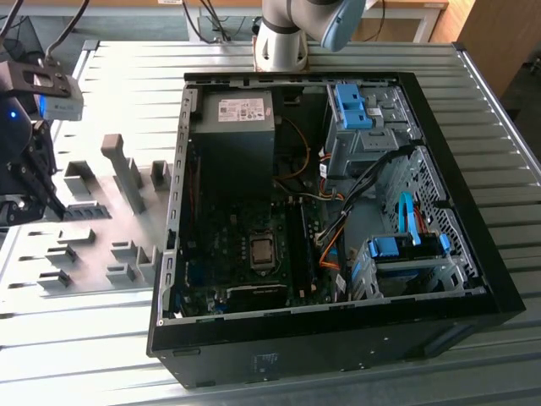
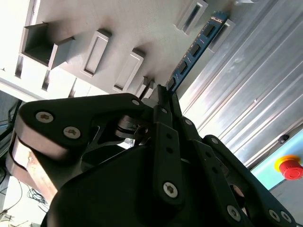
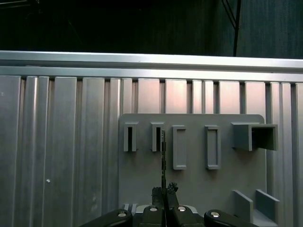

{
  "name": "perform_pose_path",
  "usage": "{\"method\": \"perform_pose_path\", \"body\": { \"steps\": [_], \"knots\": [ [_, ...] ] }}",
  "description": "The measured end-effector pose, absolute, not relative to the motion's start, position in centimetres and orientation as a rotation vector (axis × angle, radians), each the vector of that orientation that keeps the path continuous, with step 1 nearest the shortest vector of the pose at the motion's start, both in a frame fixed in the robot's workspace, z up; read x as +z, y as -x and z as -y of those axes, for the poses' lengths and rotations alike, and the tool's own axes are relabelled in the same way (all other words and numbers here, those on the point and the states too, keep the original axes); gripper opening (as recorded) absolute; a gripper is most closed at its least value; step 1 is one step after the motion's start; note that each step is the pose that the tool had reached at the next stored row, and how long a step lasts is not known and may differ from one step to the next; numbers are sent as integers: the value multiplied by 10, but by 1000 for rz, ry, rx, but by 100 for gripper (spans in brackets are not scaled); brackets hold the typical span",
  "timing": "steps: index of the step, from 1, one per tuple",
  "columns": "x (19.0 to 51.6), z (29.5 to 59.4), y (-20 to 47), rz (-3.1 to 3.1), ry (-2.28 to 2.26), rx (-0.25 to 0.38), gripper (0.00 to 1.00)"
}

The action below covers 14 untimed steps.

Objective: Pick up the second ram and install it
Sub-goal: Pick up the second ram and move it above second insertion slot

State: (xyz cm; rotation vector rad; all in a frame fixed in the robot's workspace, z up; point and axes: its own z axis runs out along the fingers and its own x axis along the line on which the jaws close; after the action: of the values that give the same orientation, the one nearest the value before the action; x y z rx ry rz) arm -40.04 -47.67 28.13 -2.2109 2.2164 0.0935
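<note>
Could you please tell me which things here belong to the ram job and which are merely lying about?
Belonging to the job:
second ram, clamped in the gripper
open computer case, motherboard exposed

Lying about:
grey holder blocks
blue drive-bay latches
power supply
red button
</note>
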Motion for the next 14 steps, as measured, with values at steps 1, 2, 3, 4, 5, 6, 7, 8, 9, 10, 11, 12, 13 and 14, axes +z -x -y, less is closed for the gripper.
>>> {"method": "perform_pose_path", "body": {
  "steps": [1,2,3,4,5,6,7,8,9,10,11,12,13,14],
  "knots": [
    [282,477,400,-2216,2211,94,14],
    [283,477,400,-2216,2211,94,14],
    [283,477,400,-2216,2211,93,14],
    [284,477,400,-2216,2211,93,14],
    [285,477,400,-2216,2211,94,14],
    [286,477,400,-2216,2211,94,14],
    [286,477,400,-2216,2211,93,14],
    [287,477,400,-2216,2211,94,14],
    [287,477,400,-2216,2211,93,14],
    [288,477,400,-2216,2211,94,14],
    [288,477,400,-2216,2211,93,14],
    [289,477,400,-2216,2211,93,14],
    [290,477,400,-2216,2211,93,14],
    [290,477,400,-2216,2211,94,14]
  ]
}}
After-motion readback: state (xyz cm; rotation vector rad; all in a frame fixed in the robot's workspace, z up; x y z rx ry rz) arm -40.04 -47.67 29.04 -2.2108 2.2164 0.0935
